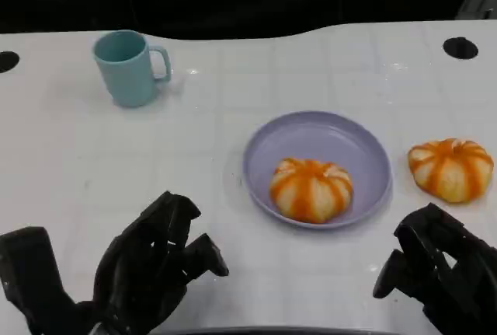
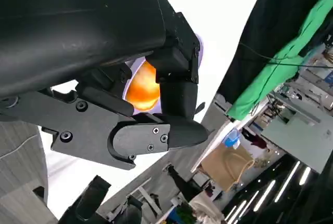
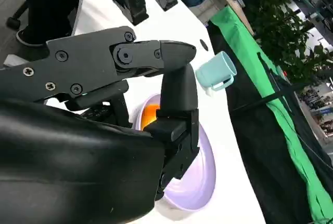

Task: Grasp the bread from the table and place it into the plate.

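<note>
A lilac plate (image 1: 260,152) lies at the table's middle, and one orange-striped bread (image 1: 311,189) sits in its near half. A second bread of the same kind (image 1: 450,168) rests on the table just right of the plate. My left hand (image 1: 155,265) hovers low at the near edge, left of the plate, holding nothing, fingers loosely bent. My right hand (image 1: 435,269) hangs near the front edge, below the second bread, also holding nothing. The left wrist view catches a bread (image 2: 141,90) behind the fingers (image 2: 177,94). The right wrist view shows the plate (image 3: 203,174) and a sliver of bread (image 3: 150,113).
A teal mug (image 1: 128,67) stands at the far left of the white table (image 1: 93,164), and appears as well in the right wrist view as the mug (image 3: 215,70). Two dark round holes (image 1: 460,47) mark the far corners. The table's front edge runs just below both hands.
</note>
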Controlling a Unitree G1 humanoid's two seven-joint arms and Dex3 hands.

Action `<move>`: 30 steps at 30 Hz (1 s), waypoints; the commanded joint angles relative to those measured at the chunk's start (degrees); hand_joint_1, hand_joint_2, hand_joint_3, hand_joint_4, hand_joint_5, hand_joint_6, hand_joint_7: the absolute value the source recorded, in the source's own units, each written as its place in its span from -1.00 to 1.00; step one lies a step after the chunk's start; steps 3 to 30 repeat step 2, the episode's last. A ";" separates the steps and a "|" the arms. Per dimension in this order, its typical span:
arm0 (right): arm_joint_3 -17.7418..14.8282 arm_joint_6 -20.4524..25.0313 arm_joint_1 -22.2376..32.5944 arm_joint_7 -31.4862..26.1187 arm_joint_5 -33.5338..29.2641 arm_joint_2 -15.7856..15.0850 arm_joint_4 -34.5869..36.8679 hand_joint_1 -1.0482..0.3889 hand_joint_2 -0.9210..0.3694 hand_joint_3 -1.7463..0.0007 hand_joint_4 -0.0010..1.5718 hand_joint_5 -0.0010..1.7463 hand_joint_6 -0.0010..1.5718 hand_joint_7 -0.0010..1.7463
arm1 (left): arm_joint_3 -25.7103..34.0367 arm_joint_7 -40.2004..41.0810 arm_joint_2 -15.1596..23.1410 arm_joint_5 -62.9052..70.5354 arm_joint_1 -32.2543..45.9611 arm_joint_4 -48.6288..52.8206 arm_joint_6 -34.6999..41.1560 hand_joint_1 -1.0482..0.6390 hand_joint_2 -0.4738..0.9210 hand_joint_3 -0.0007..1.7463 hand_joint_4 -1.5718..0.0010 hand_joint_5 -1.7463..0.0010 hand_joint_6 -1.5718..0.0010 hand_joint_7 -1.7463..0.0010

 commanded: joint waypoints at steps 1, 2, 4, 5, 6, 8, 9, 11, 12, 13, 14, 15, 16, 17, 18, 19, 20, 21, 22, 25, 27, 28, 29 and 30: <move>-0.86 -0.76 -0.81 0.34 -0.06 -0.88 0.43 -0.27 -1.00 0.71 -0.21 1.00 -0.38 0.86 | 0.14 -1.31 1.16 -0.11 0.00 0.74 -1.23 -0.42 1.00 -0.49 -0.15 -1.00 0.16 -1.00; -0.86 -0.80 -0.82 0.36 -0.07 -0.89 0.47 -0.28 -1.00 0.71 -0.21 1.00 -0.39 0.86 | 0.10 -1.33 1.21 -0.12 0.00 0.76 -1.30 -0.42 1.00 -0.49 -0.15 -1.00 0.16 -1.00; -0.86 -0.80 -0.82 0.36 -0.07 -0.89 0.47 -0.28 -1.00 0.71 -0.21 1.00 -0.39 0.86 | 0.10 -1.33 1.21 -0.12 0.00 0.76 -1.30 -0.42 1.00 -0.49 -0.15 -1.00 0.16 -1.00; -0.86 -0.80 -0.82 0.36 -0.07 -0.89 0.47 -0.28 -1.00 0.71 -0.21 1.00 -0.39 0.86 | 0.10 -1.33 1.21 -0.12 0.00 0.76 -1.30 -0.42 1.00 -0.49 -0.15 -1.00 0.16 -1.00; -0.86 -0.80 -0.82 0.36 -0.07 -0.89 0.47 -0.28 -1.00 0.71 -0.21 1.00 -0.39 0.86 | 0.10 -1.33 1.21 -0.12 0.00 0.76 -1.30 -0.42 1.00 -0.49 -0.15 -1.00 0.16 -1.00; -0.86 -0.80 -0.82 0.36 -0.07 -0.89 0.47 -0.28 -1.00 0.71 -0.21 1.00 -0.39 0.86 | 0.10 -1.33 1.21 -0.12 0.00 0.76 -1.30 -0.42 1.00 -0.49 -0.15 -1.00 0.16 -1.00; -0.86 -0.80 -0.82 0.36 -0.07 -0.89 0.47 -0.28 -1.00 0.71 -0.21 1.00 -0.39 0.86 | 0.10 -1.33 1.21 -0.12 0.00 0.76 -1.30 -0.42 1.00 -0.49 -0.15 -1.00 0.16 -1.00; -0.86 -0.80 -0.82 0.36 -0.07 -0.89 0.47 -0.28 -1.00 0.71 -0.21 1.00 -0.39 0.86 | 0.10 -1.33 1.21 -0.12 0.00 0.76 -1.30 -0.42 1.00 -0.49 -0.15 -1.00 0.16 -1.00; -0.86 -0.80 -0.82 0.36 -0.07 -0.89 0.47 -0.28 -1.00 0.71 -0.21 1.00 -0.39 0.86 | 0.10 -1.33 1.21 -0.12 0.00 0.76 -1.30 -0.42 1.00 -0.49 -0.15 -1.00 0.16 -1.00; -0.86 -0.80 -0.82 0.36 -0.07 -0.89 0.47 -0.28 -1.00 0.71 -0.21 1.00 -0.39 0.86 | 0.10 -1.33 1.21 -0.12 0.00 0.76 -1.30 -0.42 1.00 -0.49 -0.15 -1.00 0.16 -1.00; -0.86 -0.80 -0.82 0.36 -0.07 -0.89 0.47 -0.28 -1.00 0.71 -0.21 1.00 -0.39 0.86 | 0.10 -1.33 1.21 -0.12 0.00 0.76 -1.30 -0.42 1.00 -0.49 -0.15 -1.00 0.16 -1.00; -0.86 -0.80 -0.82 0.36 -0.07 -0.89 0.47 -0.28 -1.00 0.71 -0.21 1.00 -0.39 0.86 | 0.10 -1.33 1.21 -0.12 0.00 0.76 -1.30 -0.42 1.00 -0.49 -0.15 -1.00 0.16 -1.00; -0.86 -0.80 -0.82 0.36 -0.07 -0.89 0.47 -0.28 -1.00 0.71 -0.21 1.00 -0.39 0.86 | 0.10 -1.33 1.21 -0.12 0.00 0.76 -1.30 -0.42 1.00 -0.49 -0.15 -1.00 0.16 -1.00; -0.86 -0.80 -0.82 0.36 -0.07 -0.89 0.47 -0.28 -1.00 0.71 -0.21 1.00 -0.39 0.86 | 0.10 -1.33 1.21 -0.12 0.00 0.76 -1.30 -0.42 1.00 -0.49 -0.15 -1.00 0.16 -1.00; -0.86 -0.80 -0.82 0.36 -0.07 -0.89 0.47 -0.28 -1.00 0.71 -0.21 1.00 -0.39 0.86 | 0.10 -1.33 1.21 -0.12 0.00 0.76 -1.30 -0.42 1.00 -0.49 -0.15 -1.00 0.16 -1.00; -0.86 -0.80 -0.82 0.36 -0.07 -0.89 0.47 -0.28 -1.00 0.71 -0.21 1.00 -0.39 0.86 | 0.10 -1.33 1.21 -0.12 0.00 0.76 -1.30 -0.42 1.00 -0.49 -0.15 -1.00 0.16 -1.00; -0.86 -0.80 -0.82 0.36 -0.07 -0.89 0.47 -0.28 -1.00 0.71 -0.21 1.00 -0.39 0.86 | 0.10 -1.33 1.21 -0.12 0.00 0.76 -1.30 -0.42 1.00 -0.49 -0.15 -1.00 0.16 -1.00; -0.86 -0.80 -0.82 0.36 -0.07 -0.89 0.47 -0.28 -1.00 0.71 -0.21 1.00 -0.39 0.86 | 0.10 -1.33 1.21 -0.12 0.00 0.76 -1.30 -0.42 1.00 -0.49 -0.15 -1.00 0.16 -1.00; -0.86 -0.80 -0.82 0.36 -0.07 -0.89 0.47 -0.28 -1.00 0.71 -0.21 1.00 -0.39 0.86 | 0.10 -1.33 1.21 -0.12 0.00 0.76 -1.30 -0.42 1.00 -0.49 -0.15 -1.00 0.16 -1.00; -0.86 -0.80 -0.82 0.36 -0.07 -0.89 0.47 -0.28 -1.00 0.71 -0.21 1.00 -0.39 0.86 | 0.10 -1.33 1.21 -0.12 0.00 0.76 -1.30 -0.42 1.00 -0.49 -0.15 -1.00 0.16 -1.00; -0.86 -0.80 -0.82 0.36 -0.07 -0.89 0.47 -0.28 -1.00 0.71 -0.21 1.00 -0.39 0.86 | 0.10 -1.33 1.21 -0.12 0.00 0.76 -1.30 -0.42 1.00 -0.49 -0.15 -1.00 0.16 -1.00; -0.86 -0.80 -0.82 0.36 -0.07 -0.89 0.47 -0.28 -1.00 0.71 -0.21 1.00 -0.39 0.86 | 0.10 -1.33 1.21 -0.12 0.00 0.76 -1.30 -0.42 1.00 -0.49 -0.15 -1.00 0.16 -1.00; -0.86 -0.80 -0.82 0.36 -0.07 -0.89 0.47 -0.28 -1.00 0.71 -0.21 1.00 -0.39 0.86 | 0.10 -1.33 1.21 -0.12 0.00 0.76 -1.30 -0.42 1.00 -0.49 -0.15 -1.00 0.16 -1.00; -0.86 -0.80 -0.82 0.36 -0.07 -0.89 0.47 -0.28 -1.00 0.71 -0.21 1.00 -0.39 0.86 | 0.10 -1.33 1.21 -0.12 0.00 0.76 -1.30 -0.42 1.00 -0.49 -0.15 -1.00 0.16 -1.00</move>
